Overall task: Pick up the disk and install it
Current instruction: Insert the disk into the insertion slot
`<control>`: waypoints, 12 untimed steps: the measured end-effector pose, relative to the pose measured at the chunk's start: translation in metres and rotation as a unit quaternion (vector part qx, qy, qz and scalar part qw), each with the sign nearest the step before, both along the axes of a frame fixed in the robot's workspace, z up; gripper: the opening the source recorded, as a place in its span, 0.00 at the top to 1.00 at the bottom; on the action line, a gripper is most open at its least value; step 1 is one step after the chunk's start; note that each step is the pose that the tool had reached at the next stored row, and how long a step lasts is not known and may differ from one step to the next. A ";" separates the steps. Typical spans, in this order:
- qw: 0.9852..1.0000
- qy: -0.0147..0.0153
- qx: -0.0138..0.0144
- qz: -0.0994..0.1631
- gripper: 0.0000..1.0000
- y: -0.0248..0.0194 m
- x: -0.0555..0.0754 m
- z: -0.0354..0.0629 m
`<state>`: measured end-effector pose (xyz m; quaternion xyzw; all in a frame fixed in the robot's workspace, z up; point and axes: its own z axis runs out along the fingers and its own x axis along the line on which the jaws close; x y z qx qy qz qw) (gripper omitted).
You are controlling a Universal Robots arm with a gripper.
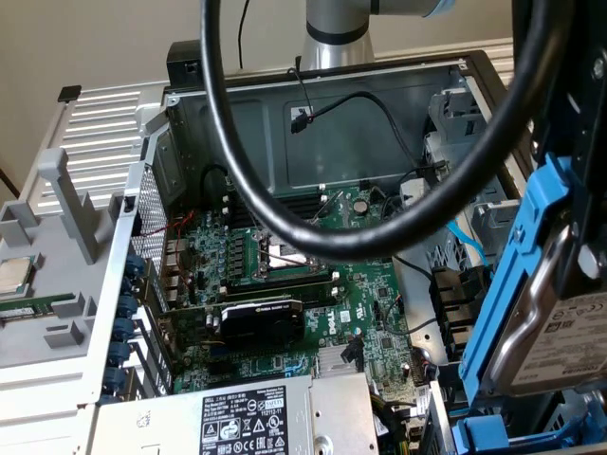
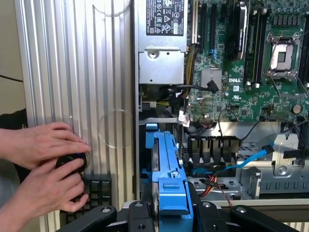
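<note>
Ext view: disk (image 1: 560, 346) is low at the exterior view's right, label side showing, tilted in its blue frame, beside the open case (image 1: 379, 128) & off to the side of the mobo (image 1: 313, 284). Thick black cable (image 1: 285, 213) loops across the foreground.

Wrist view: claw (image 2: 171, 212) is clamped on the disk (image 2: 166, 159), w/ a black finger (image 2: 140, 215) each side of the blue frame. Disk is edge-on, sticking straight out from the claw over the bay area near the mobo (image 2: 241, 77) & PSU (image 2: 161, 34). A person's hands (image 2: 46, 142) rest on the ribbed panel (image 2: 72, 72), well apart from the disk.

Step, I'd judge: pickup done, install in hand, not seated yet afaict. It calls for keeping the frame square to the bay & clear of the blue cable (image 2: 246, 162)
</note>
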<state>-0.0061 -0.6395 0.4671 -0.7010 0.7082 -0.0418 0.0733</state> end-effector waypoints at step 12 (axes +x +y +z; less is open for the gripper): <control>1.000 0.000 0.000 -0.001 0.63 0.0022 0.000 -0.0071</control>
